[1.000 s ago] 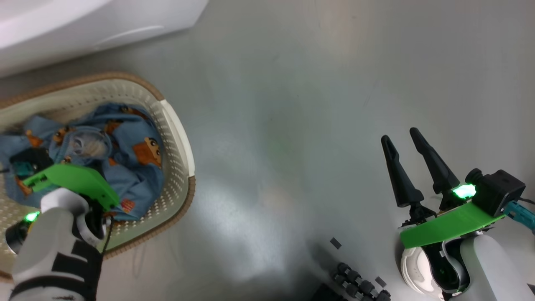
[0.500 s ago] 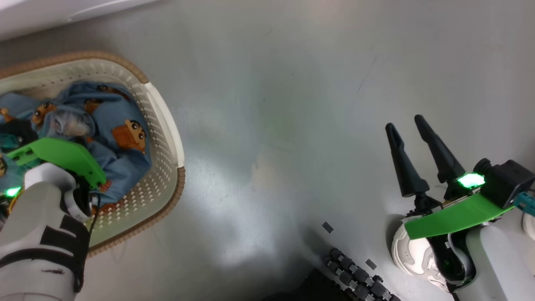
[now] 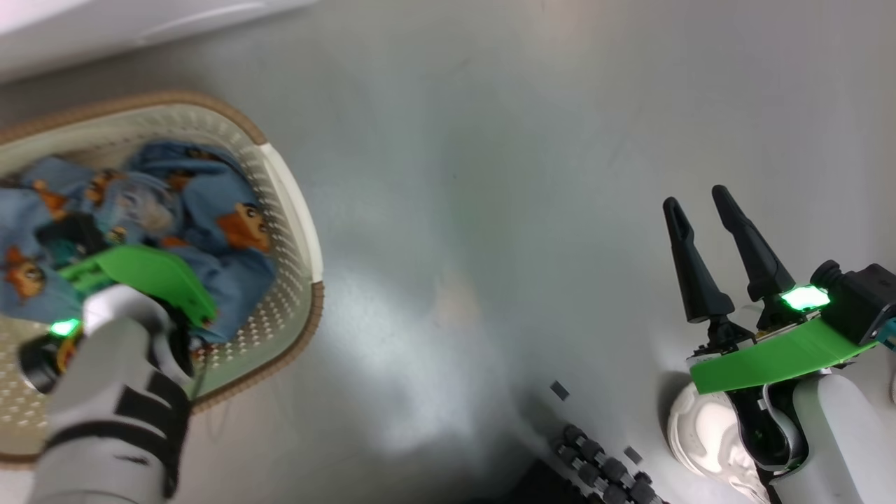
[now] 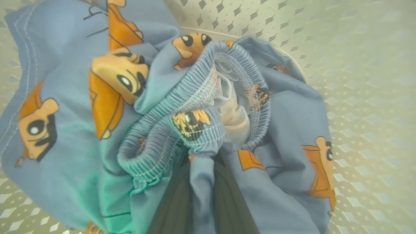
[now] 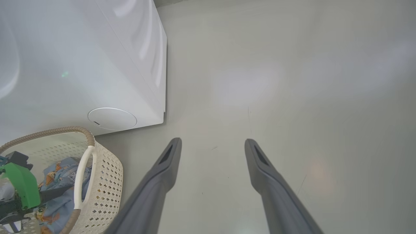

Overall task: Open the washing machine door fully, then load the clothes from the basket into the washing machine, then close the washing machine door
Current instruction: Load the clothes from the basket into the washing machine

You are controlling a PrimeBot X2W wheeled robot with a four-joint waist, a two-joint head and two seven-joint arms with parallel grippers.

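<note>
Down inside the basket (image 3: 294, 203), the left gripper (image 4: 202, 169) sat buried among the clothes (image 4: 65, 130). Wrist view had its two dark fingers (image 4: 175, 201) drawn narrow, a fold of blue cloth pinched between them; tips hidden under fabric. A gathered elastic waistband (image 4: 195, 94) bunched just above the pinch, orange-brown cartoon faces on either side. From the head view the bundle lay heaped toward the basket's far end, the green wrist plate (image 3: 154, 276) covering part of it, perforated cream bottom bare nearer the robot.

Basket stood on the grey floor (image 3: 525, 210), just beside the lower front of the washing machine (image 5: 81, 65); whether they touched I could not tell. A round white cap (image 5: 112, 118) showed low on the machine's face.

Right gripper (image 3: 695, 197) hung over bare floor, well apart from the basket, fingers spread wide, nothing between them
</note>
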